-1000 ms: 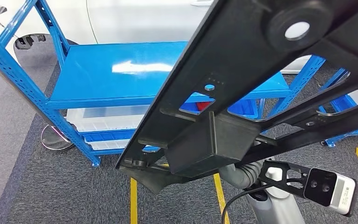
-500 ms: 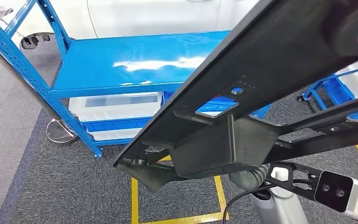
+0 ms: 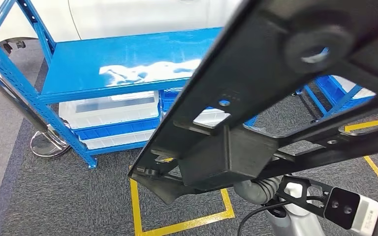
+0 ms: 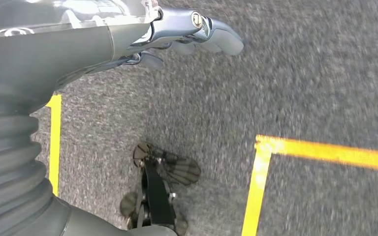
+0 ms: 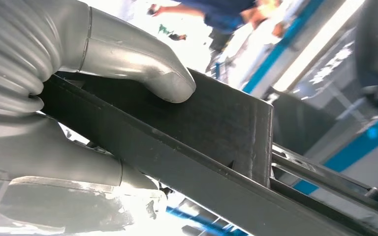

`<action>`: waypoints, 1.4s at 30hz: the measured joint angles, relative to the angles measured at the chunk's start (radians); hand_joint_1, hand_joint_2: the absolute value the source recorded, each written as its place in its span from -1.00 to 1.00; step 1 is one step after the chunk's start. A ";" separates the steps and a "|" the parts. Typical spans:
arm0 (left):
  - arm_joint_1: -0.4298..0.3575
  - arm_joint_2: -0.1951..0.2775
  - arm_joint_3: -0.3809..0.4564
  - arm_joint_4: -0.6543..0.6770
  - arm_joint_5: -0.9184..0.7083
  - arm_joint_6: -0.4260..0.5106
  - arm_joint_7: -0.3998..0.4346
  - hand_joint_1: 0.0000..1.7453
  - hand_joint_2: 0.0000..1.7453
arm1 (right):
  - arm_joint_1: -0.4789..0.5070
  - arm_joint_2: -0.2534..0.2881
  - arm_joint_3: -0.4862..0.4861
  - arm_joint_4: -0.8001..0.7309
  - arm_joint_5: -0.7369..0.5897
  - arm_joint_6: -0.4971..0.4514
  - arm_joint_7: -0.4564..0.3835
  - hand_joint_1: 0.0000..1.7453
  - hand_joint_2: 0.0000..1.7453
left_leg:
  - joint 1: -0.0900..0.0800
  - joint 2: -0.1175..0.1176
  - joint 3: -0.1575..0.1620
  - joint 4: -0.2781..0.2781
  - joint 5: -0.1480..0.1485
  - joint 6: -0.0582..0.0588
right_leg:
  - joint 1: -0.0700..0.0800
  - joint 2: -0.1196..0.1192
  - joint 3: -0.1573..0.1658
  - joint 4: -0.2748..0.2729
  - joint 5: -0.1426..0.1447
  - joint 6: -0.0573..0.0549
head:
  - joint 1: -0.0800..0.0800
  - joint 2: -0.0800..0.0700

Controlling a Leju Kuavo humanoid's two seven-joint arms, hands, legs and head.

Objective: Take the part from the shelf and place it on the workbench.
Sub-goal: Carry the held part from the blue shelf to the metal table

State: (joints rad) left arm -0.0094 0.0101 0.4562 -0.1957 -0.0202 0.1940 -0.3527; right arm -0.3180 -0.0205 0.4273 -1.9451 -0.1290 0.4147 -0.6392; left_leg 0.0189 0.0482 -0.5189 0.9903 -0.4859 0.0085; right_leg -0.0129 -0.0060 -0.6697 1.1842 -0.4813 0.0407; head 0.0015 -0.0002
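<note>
The right hand (image 5: 78, 123) is gripping the part (image 3: 275, 93), a long black frame-like piece with a boxy block on its underside; in the right wrist view the thick grey thumb (image 5: 142, 69) is pressing on the block's face while the rest of the hand is wrapping under the bar, so the part is clamped between them. In the head view the part is being held up well above the carpet, slanting from low just above the hand to high beyond it. The left hand (image 4: 187, 34) is hanging over the grey carpet (image 4: 300, 73) with nothing in it, its fingers lying loosely apart and lightly curled.

Against the picture half a second ago, the whole head view is sliding: the blue shelf (image 3: 123, 69) is now sitting further to the left, and the yellow floor tape (image 3: 182, 223) below the hand is showing more of its corner, so the camera is turning, not the shelf. The round hole in the part (image 3: 316, 49) is back in sight, and the part itself is keeping the same place against the hand
</note>
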 joint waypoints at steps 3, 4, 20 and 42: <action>-0.005 -0.004 0.000 0.000 -0.007 0.000 -0.001 -1.00 1.00 | -0.011 0.001 0.007 0.007 0.011 -0.019 0.032 1.00 1.00 | -0.006 0.015 -0.002 0.002 0.001 -0.012 | 0.013 -0.035 0.097 -0.169 0.037 -0.024 | -0.001 0.000; -0.006 -0.005 0.001 0.000 -0.009 0.001 -0.001 -1.00 1.00 | -0.017 0.001 0.009 0.012 0.010 -0.023 0.037 1.00 1.00 | -0.007 0.020 -0.004 0.002 0.002 -0.017 | 0.017 -0.036 0.098 -0.179 0.034 -0.031 | -0.001 0.000; -0.005 -0.004 0.031 0.000 -0.046 0.021 0.063 -1.00 1.00 | -0.025 -0.040 0.039 0.050 0.027 -0.110 -0.049 1.00 1.00 | 0.002 -0.101 -0.034 0.021 0.011 -0.027 | 0.009 0.102 0.071 -0.172 0.052 -0.040 | -0.003 0.000; -0.005 0.000 0.021 0.000 -0.117 0.023 0.145 -1.00 1.00 | 0.065 -0.168 -0.006 -0.019 0.008 -0.162 -0.058 1.00 1.00 | -0.004 -0.034 -0.133 0.262 -0.125 -0.040 | 0.011 0.025 0.079 -0.188 0.053 -0.068 | 0.003 0.000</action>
State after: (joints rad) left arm -0.0144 0.0098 0.4770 -0.1961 -0.1374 0.2166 -0.2073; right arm -0.2526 -0.1888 0.4216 -1.9640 -0.1215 0.2532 -0.6976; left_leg 0.0147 0.0139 -0.6522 1.2525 -0.6104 -0.0318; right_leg -0.0019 0.0189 -0.5906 0.9958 -0.4278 -0.0270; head 0.0047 -0.0004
